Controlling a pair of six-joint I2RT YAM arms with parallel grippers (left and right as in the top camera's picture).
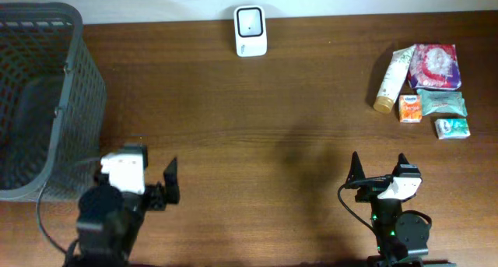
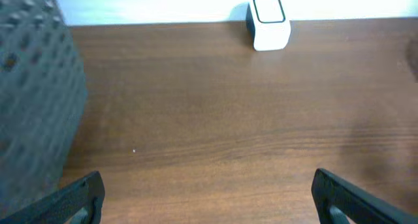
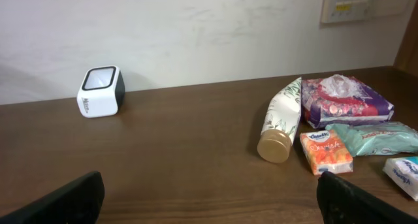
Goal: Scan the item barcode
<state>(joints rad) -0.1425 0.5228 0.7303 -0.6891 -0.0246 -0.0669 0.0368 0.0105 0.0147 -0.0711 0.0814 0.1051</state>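
On the table (image 1: 272, 127): one scanner (image 1: 250, 31), one basket (image 1: 74, 33), five items (image 1: 436, 66); left fingers (image 1: 170, 177) and right fingers (image 1: 355, 167) spread.

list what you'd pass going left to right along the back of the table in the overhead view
basket → scanner → tube → purple pack; the orange box and teal packs overlap these sideways, so they are left out

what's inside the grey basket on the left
From overhead, the basket shows only its own mesh floor and walls, no item inside. Its left part runs off frame, so that part is unseen.
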